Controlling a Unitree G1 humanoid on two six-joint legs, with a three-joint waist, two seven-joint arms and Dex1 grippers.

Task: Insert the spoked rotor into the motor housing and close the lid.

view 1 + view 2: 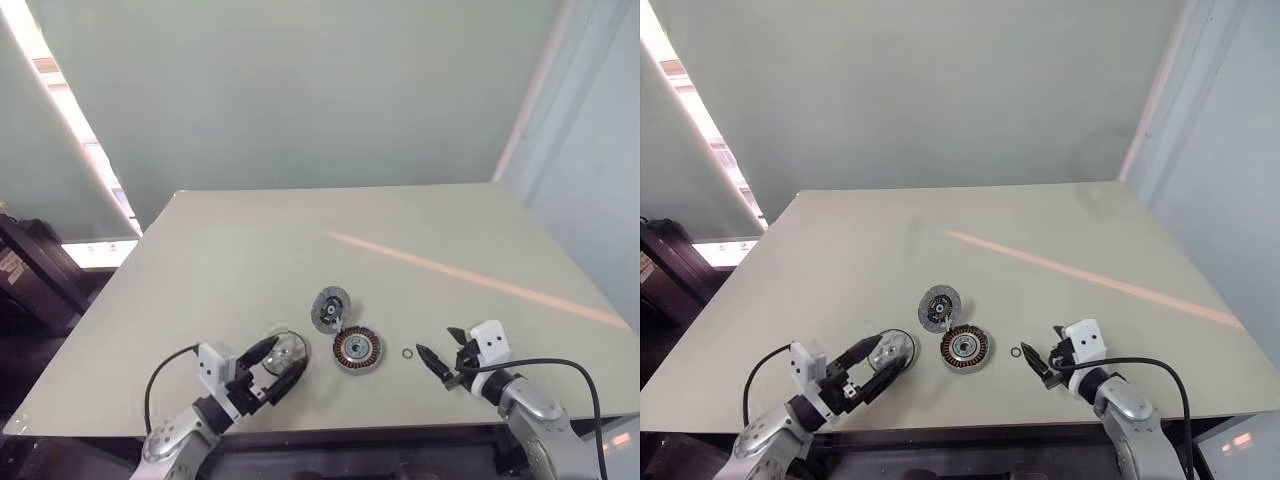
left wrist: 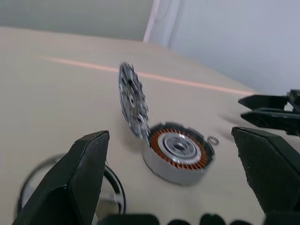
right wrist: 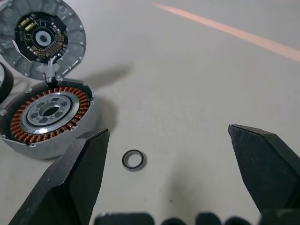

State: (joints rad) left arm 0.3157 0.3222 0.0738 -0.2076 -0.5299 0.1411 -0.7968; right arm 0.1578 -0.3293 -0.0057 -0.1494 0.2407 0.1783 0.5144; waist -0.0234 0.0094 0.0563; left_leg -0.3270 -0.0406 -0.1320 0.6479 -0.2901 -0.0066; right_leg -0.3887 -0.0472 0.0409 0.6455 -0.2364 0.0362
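Two tools are spread wide and empty above the surface (image 1: 250, 260). The housing (image 1: 357, 350) lies centrally, its lid (image 1: 330, 308) hinged upright. The rotor (image 1: 892, 349) rests between the left tool (image 1: 872, 372) fingers; it should be gripped by the rim. A small ring (image 3: 133, 160) lies before the right tool (image 1: 442, 356).

Spoked rotor (image 1: 892, 348) left of motor housing (image 1: 965, 348).

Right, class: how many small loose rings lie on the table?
1. The small ring lies flat on the table, between the motor housing and the right gripper.
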